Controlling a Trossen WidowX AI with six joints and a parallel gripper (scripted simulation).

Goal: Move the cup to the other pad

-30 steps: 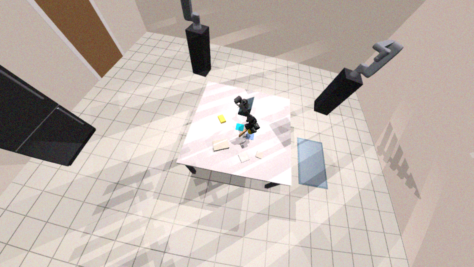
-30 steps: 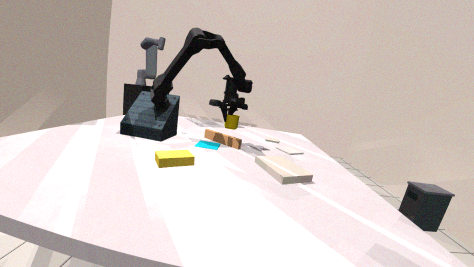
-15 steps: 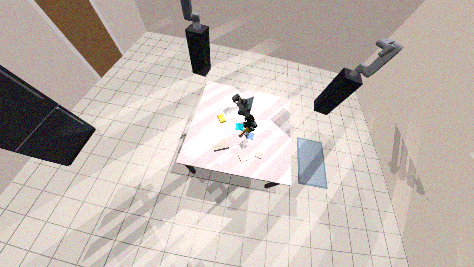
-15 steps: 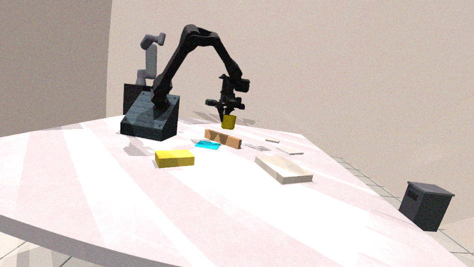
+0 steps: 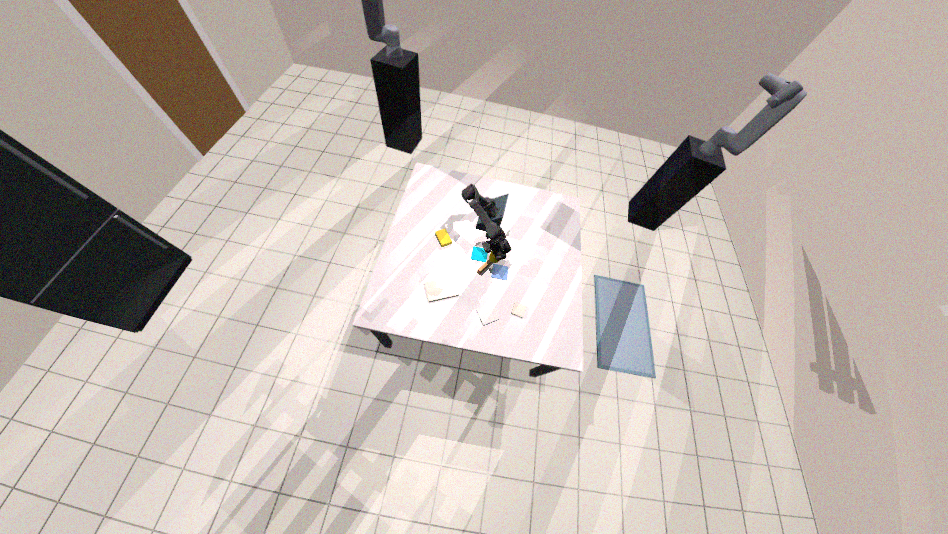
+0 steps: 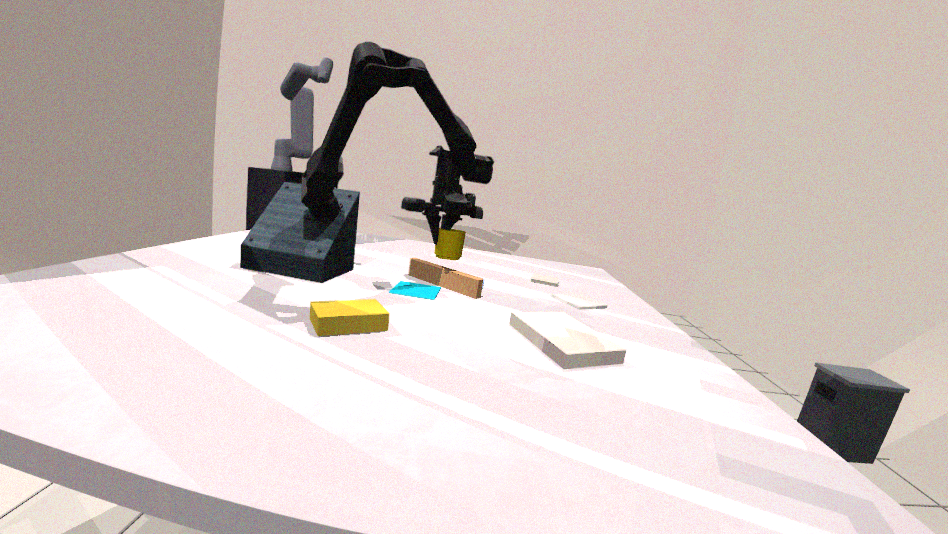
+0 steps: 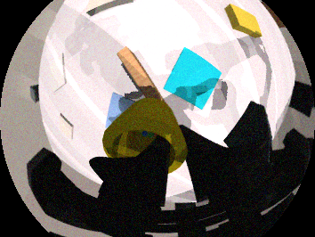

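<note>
My gripper (image 6: 445, 222) (image 7: 173, 128) (image 5: 496, 254) is shut on the rim of an olive-yellow cup (image 6: 450, 244) (image 7: 140, 132) and holds it upright, clear above the table. The cup hangs near a wooden bar (image 6: 445, 277) (image 7: 138, 71) (image 5: 484, 267) that lies between two pads. The cyan pad (image 6: 415, 289) (image 7: 190, 77) (image 5: 478, 253) lies on one side of the bar. The blue pad (image 7: 117, 110) (image 5: 500, 271) lies on the other side, partly under the cup in the wrist view. I cannot make out the marbles inside the cup.
A yellow block (image 6: 348, 316) (image 7: 243, 19) (image 5: 443, 238) lies near the cyan pad. A pale slab (image 6: 567, 338) (image 5: 439, 290) and thin flat tiles (image 6: 581, 302) lie further out. The arm's dark base (image 6: 299, 233) stands at the table's back.
</note>
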